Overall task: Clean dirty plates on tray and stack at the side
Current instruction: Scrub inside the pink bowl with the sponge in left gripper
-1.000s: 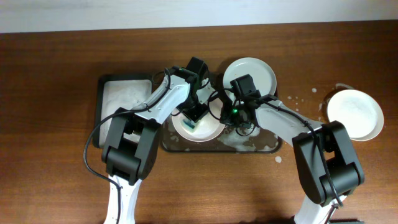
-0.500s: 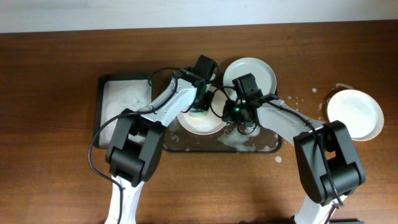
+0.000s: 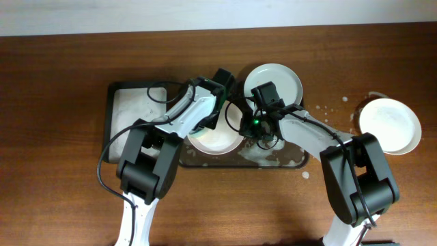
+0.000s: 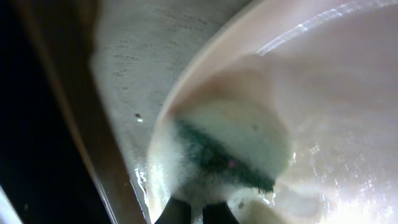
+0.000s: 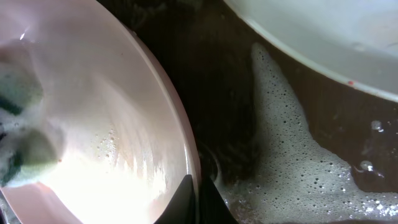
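Three plates: pink plate (image 3: 213, 140) is lying inside the wide dark tray (image 3: 188, 158); white plate (image 3: 276, 80) is sitting at the tray's far edge; third plate (image 3: 389, 125) is resting on the table (image 3: 54, 82), far right, well apart.
Left claw (image 4: 196, 214): is gripping a green-and-white sponge (image 4: 230, 149), pressing it inside the pink plate near its rim.
Right claw (image 5: 199, 199): is pinching the pink plate's right rim, closed on it.
Foam (image 5: 280, 155): is lying on the tray floor beside the pink plate.
Small tray (image 3: 113, 123): is sitting just left, holding suds.

Overhead: arms (image 3: 194, 113) hid the far part of pink plate (image 3: 217, 142) and much of tray (image 3: 288, 162). Left wrist: sponge (image 4: 230, 149) was blurred. Right wrist: cream plate (image 5: 323, 37) was cropped top right.
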You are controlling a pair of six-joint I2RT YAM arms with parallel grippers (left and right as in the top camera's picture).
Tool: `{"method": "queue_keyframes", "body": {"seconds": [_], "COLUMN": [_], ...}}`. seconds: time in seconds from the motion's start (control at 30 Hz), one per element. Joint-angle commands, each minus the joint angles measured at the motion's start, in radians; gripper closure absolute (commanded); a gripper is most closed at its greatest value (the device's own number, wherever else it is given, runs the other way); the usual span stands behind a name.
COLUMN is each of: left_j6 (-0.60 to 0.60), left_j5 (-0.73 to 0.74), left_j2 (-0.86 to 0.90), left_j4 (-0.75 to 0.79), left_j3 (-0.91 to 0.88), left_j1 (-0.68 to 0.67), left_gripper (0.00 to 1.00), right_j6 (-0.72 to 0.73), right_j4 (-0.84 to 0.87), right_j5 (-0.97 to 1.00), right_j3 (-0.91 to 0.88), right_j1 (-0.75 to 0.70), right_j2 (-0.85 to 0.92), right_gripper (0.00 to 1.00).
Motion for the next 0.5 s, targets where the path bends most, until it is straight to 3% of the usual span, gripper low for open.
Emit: {"method": "queue_keyframes", "body": {"seconds": [0.0, 0.17, 0.47], "left_j6": [0.27, 0.396, 0.494], "left_j5": [0.303, 0.553, 0.632], "left_j2": [0.082, 0.082, 0.082], "left_j4": [-0.032, -0.032, -0.014], "left_j3": [-0.045, -0.045, -0.045], "left_j1": [0.024, 0.024, 0.024], "left_gripper": [1.0, 1.0, 1.0], "right_j6": [-0.01, -0.01, -0.01], "right_j4": [-0.01, -0.01, -0.011], "right_j5": [0.019, 0.02, 0.02], "right_j3": [0.005, 0.005, 0.005], "right_j1": [-0.008, -0.008, -0.008], "right_j2": [0.011, 0.011, 0.011], "right_gripper": [0.96, 0.96, 0.96]}}
